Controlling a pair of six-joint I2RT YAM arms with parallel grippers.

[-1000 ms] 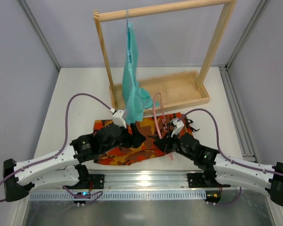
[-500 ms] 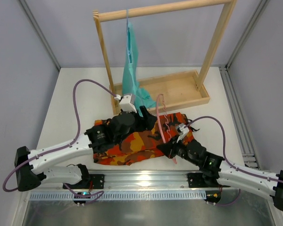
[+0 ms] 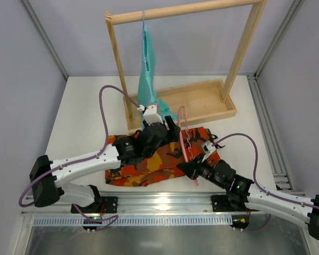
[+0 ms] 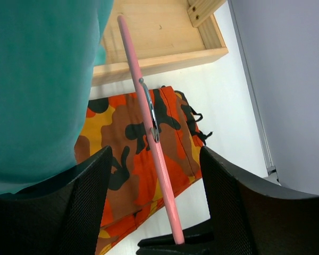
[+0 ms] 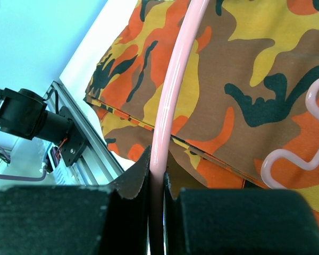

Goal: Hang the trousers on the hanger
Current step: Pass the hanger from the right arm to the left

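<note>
The camouflage trousers (image 3: 143,162) lie flat on the table in front of the wooden tray. They also show in the left wrist view (image 4: 122,143) and the right wrist view (image 5: 239,69). My right gripper (image 3: 191,170) is shut on the lower end of the pink hanger (image 3: 184,139) and holds it tilted up over the trousers. The right wrist view shows the jaws clamped on its arm (image 5: 158,159), with the wavy bar (image 5: 303,154) at the right. My left gripper (image 3: 171,131) is open and empty. The hanger (image 4: 149,127) runs between its spread fingers (image 4: 90,202) without touching them.
A wooden rack (image 3: 181,11) stands at the back on a wooden tray base (image 3: 202,101). A teal garment (image 3: 148,79) hangs from it, close beside my left wrist, and fills the left of the left wrist view (image 4: 37,79). Metal rails (image 3: 159,204) run along the near edge.
My left arm has swung from over the trousers forward and right, bringing its open fingers around the hanger. My right arm has drawn back a little with the hanger.
</note>
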